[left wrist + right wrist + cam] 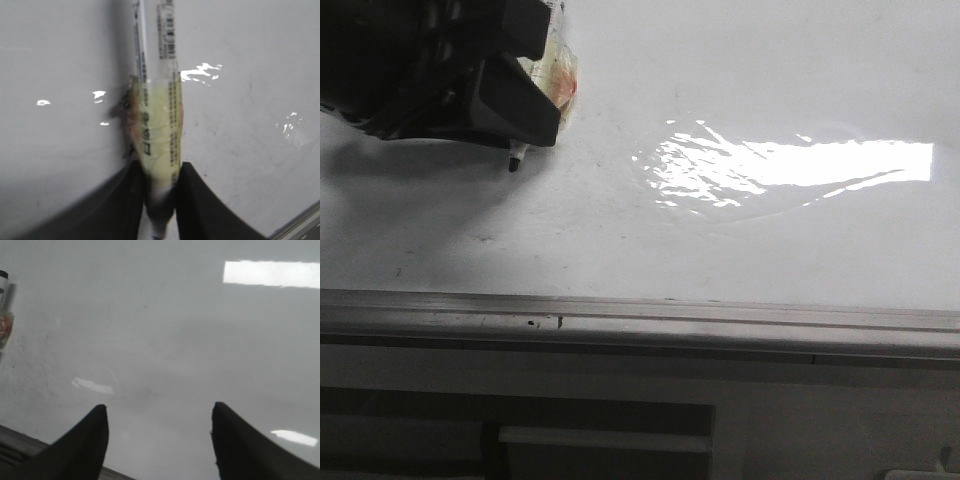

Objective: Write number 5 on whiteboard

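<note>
The grey rail (640,325) is edging the whiteboard (740,250), lying bare: no number 5 yet. The left hand (160,187) is clamping a marker (159,125) near it; the right hand (159,412) is gaping, idle.

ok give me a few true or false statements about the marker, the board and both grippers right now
1. The left gripper is shut on a marker. True.
2. A finished number 5 is drawn on the whiteboard. False: no such strokes show, only faint smudges and glare.
3. The right gripper holds an eraser. False: its jaws are open and hold nothing.
4. In the front view the marker's black tip points down toward the board. True.
5. The marker is uncapped. True.
</note>
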